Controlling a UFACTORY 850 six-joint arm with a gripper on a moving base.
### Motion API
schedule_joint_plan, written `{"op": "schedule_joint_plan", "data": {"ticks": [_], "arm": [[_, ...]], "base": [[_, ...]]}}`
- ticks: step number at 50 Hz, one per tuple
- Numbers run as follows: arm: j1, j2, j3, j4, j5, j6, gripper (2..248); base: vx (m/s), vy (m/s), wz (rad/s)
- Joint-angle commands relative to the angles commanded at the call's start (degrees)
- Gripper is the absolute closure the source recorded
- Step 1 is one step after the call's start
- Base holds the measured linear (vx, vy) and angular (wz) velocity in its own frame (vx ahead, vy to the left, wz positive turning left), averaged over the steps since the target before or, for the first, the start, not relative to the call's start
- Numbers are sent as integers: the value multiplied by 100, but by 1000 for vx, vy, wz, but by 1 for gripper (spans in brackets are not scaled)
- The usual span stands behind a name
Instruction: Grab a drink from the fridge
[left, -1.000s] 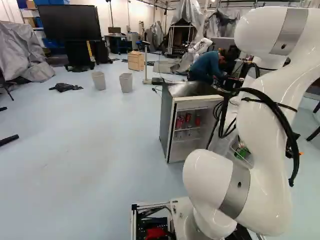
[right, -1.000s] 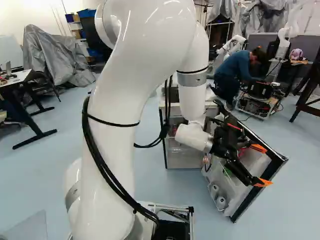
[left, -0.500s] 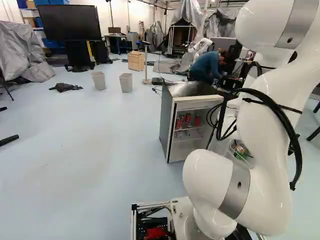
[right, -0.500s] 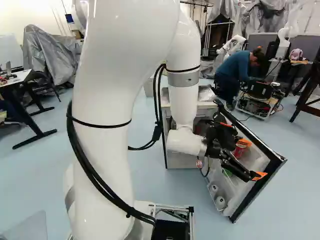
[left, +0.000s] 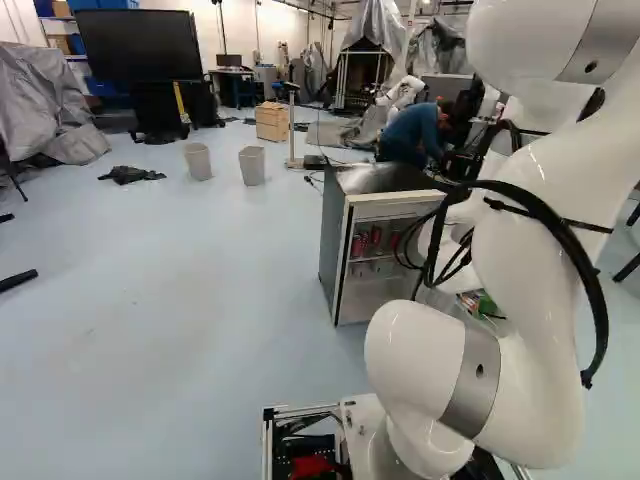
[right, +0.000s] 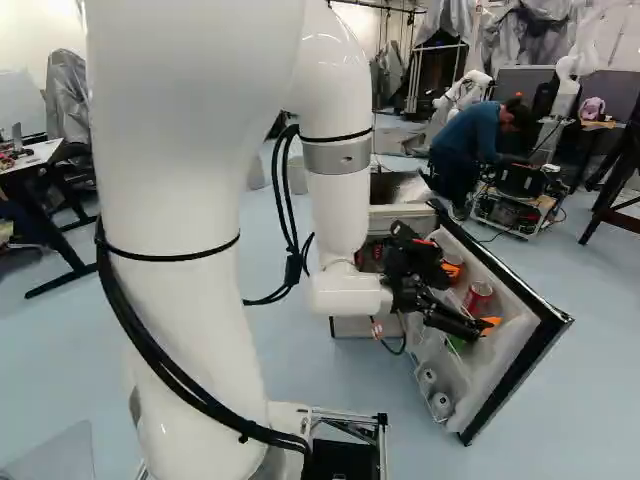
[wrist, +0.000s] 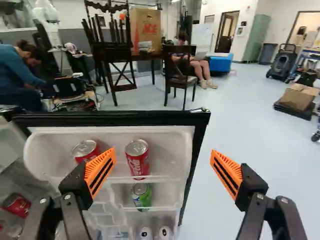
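"Is the pincer (right: 472, 296) open?"
"Yes, its orange pads (wrist: 101, 171) are wide apart."
"And what's on the fridge door (wrist: 125, 119)?"
"Two red cans (wrist: 138, 162) up top, and a green can (wrist: 142, 198) under them."

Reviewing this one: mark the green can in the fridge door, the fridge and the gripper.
Green can (wrist: 142, 200): wrist view, on its side.
Fridge (left: 334, 240): left base view, on its grey side panel.
Gripper (wrist: 163, 159): wrist view, midway between its fingertips.
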Motion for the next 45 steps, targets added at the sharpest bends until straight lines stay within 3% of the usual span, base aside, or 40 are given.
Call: {"op": "schedule_joint_plan", "data": {"ticks": [24, 45], "arm": [[314, 334, 418, -1448, 0, 0, 3], [324, -5, 344, -2715, 0, 0, 3]], "base": [[0, 0, 0], [0, 0, 0]]}}
